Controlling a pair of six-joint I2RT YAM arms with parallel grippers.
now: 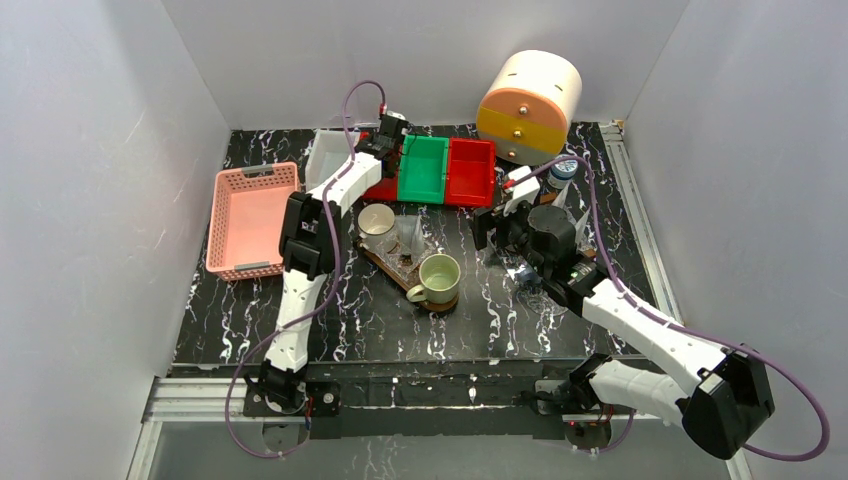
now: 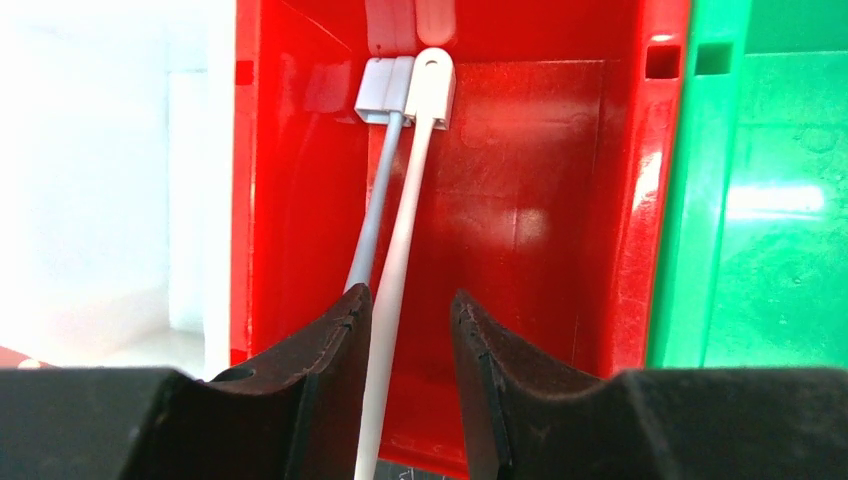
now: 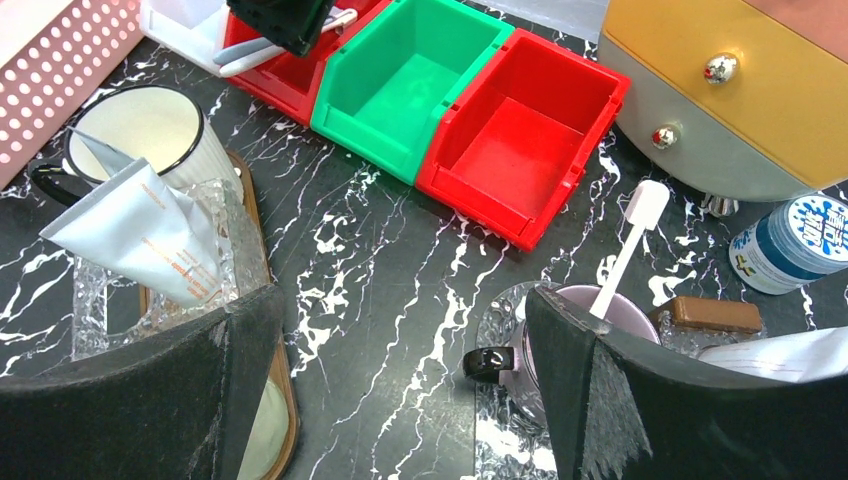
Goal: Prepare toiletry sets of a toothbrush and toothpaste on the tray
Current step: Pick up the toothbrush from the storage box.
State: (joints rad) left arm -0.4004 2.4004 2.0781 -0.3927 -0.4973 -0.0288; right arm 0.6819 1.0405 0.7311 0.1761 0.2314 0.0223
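Because the left gripper (image 2: pixel 410 300) straddles the slim white plastic toothbrush (image 2: pixel 405 230) with jaws narrowly parted, close centred, excluding the grey toothbrush (image 2: pixel 378 190) alongside.

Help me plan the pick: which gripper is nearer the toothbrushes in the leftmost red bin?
Left. The left gripper straddles a toothbrush handle inside that red bin; the right gripper hangs open off to the right, past the green bin.
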